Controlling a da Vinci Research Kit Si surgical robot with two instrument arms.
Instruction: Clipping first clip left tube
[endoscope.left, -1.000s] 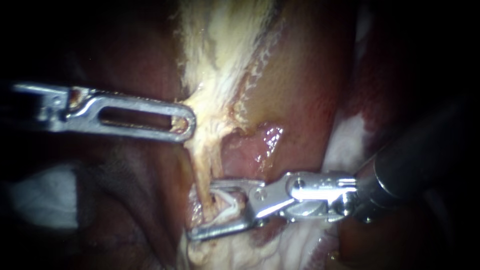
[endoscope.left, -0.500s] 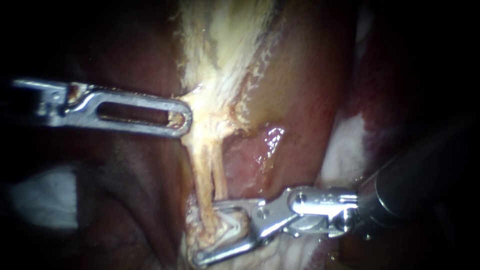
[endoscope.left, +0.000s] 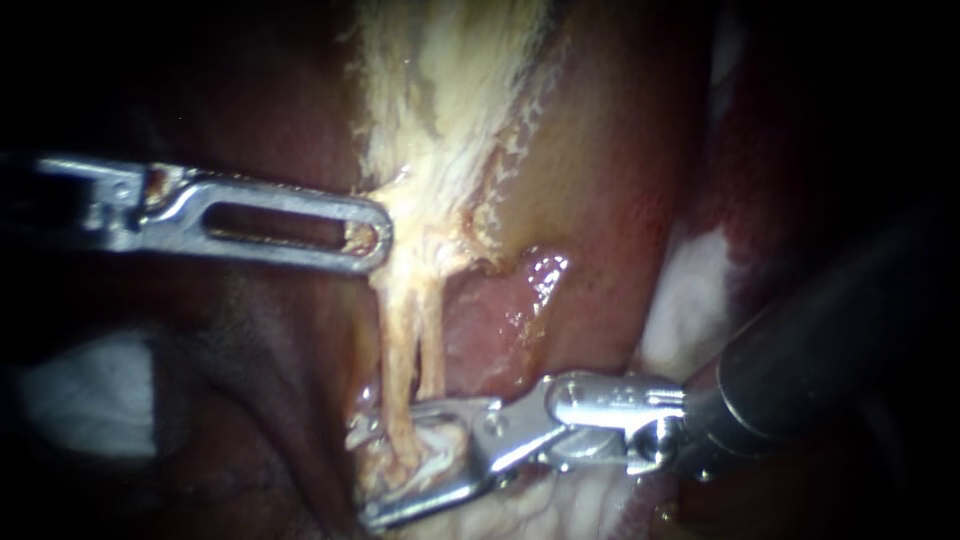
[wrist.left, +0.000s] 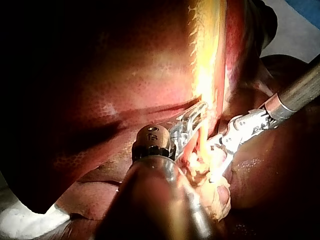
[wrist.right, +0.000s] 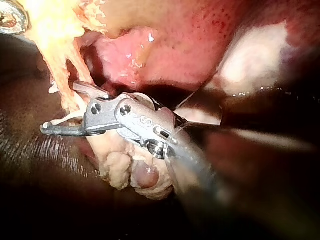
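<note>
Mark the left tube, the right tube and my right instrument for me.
left tube (endoscope.left: 394, 350), endoscope view, mid-length of the pale strand.
right tube (endoscope.left: 432, 345), endoscope view, mid-length of the thinner strand beside it.
right instrument (endoscope.left: 362, 472), endoscope view, midway between the tips of its open jaws.

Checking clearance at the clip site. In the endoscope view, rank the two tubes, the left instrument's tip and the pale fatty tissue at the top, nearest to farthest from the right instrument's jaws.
From the right instrument:
1. tubes, between its open jaws.
2. left instrument, above, at the tubes' upper end.
3. pale fatty tissue, top edge.
</note>
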